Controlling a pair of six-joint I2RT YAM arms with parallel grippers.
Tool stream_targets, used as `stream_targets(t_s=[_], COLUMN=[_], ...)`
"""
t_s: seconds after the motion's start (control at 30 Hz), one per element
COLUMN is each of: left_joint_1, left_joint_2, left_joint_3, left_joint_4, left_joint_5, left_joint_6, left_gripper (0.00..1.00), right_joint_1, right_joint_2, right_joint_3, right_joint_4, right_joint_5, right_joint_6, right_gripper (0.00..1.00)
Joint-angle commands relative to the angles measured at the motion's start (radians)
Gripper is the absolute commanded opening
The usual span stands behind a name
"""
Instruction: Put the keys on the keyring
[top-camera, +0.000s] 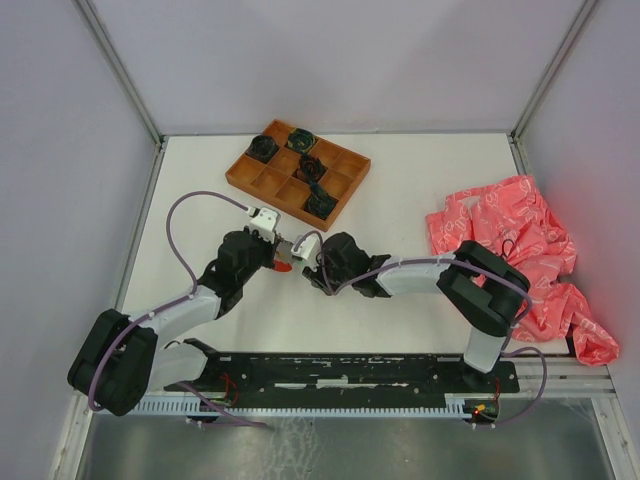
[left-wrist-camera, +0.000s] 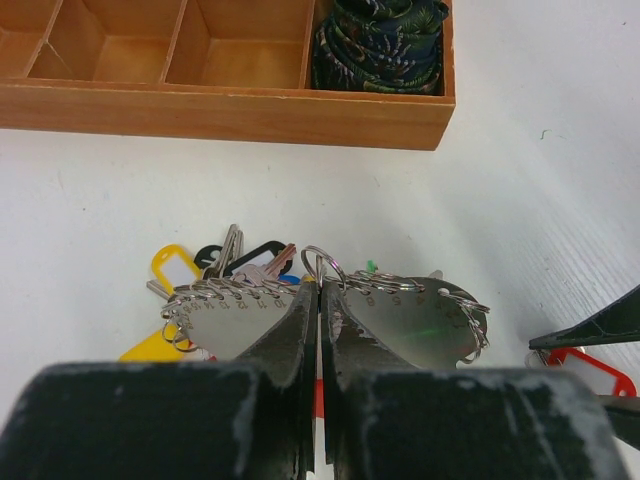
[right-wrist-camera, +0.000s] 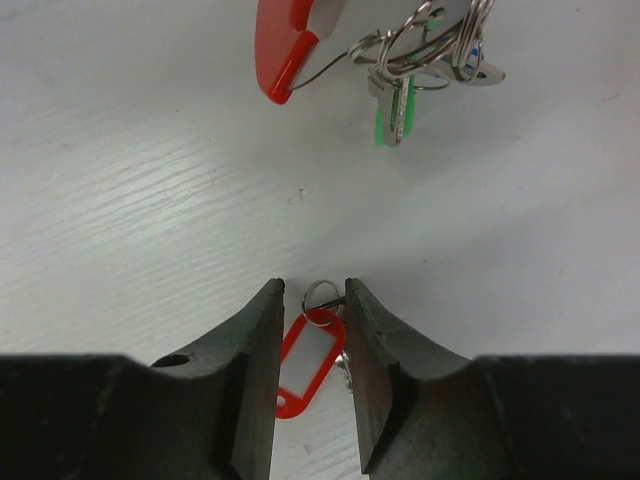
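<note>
The keyring is a grey metal plate (left-wrist-camera: 420, 325) edged with small wire rings, with a red part (right-wrist-camera: 285, 45) that also shows in the top view (top-camera: 283, 266). My left gripper (left-wrist-camera: 320, 290) is shut on the plate's middle and holds it low over the table. Keys with yellow (left-wrist-camera: 175, 268), black (left-wrist-camera: 262, 250) and green (right-wrist-camera: 392, 115) tags hang from it. A red key tag (right-wrist-camera: 310, 355) with its ring lies between the fingers of my right gripper (right-wrist-camera: 315, 290), which are still closing on it. The tag also shows in the left wrist view (left-wrist-camera: 590, 370).
A wooden compartment tray (top-camera: 262, 180) stands behind the grippers and holds dark coiled bundles (top-camera: 320, 203). Its near wall (left-wrist-camera: 220, 115) is close behind the keyring. A crumpled pink bag (top-camera: 510, 240) lies at the right. The two grippers (top-camera: 292, 250) nearly touch.
</note>
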Motion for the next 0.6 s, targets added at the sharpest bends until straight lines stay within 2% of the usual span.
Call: stream_targets(t_s=[0.0, 0.3, 0.43, 0.57], left_joint_1=[0.003, 0.004, 0.003, -0.003], left_joint_2=[-0.012, -0.012, -0.008, 0.013], left_joint_3=[0.017, 0.017, 0.018, 0.025], left_joint_4=[0.068, 0.068, 0.072, 0.080], left_joint_5=[0.001, 0.066, 0.162, 0.292], left_joint_6=[-0.021, 0.004, 0.021, 0.034], left_gripper=[0.03, 0.03, 0.03, 0.03], right_joint_1=[0.009, 0.009, -0.001, -0.031], right_joint_2=[0.018, -0.015, -0.082, -0.189], right_joint_3=[0.049, 0.020, -0.023, -0.076], right_joint_4=[-0.014, -0.100, -0.151, -0.214], right_joint_5=[0.064, 0.147, 0.172, 0.180], right_joint_6=[-0.005, 0.001, 0.041, 0.115], right_gripper=[0.37, 0.19, 0.08, 0.05])
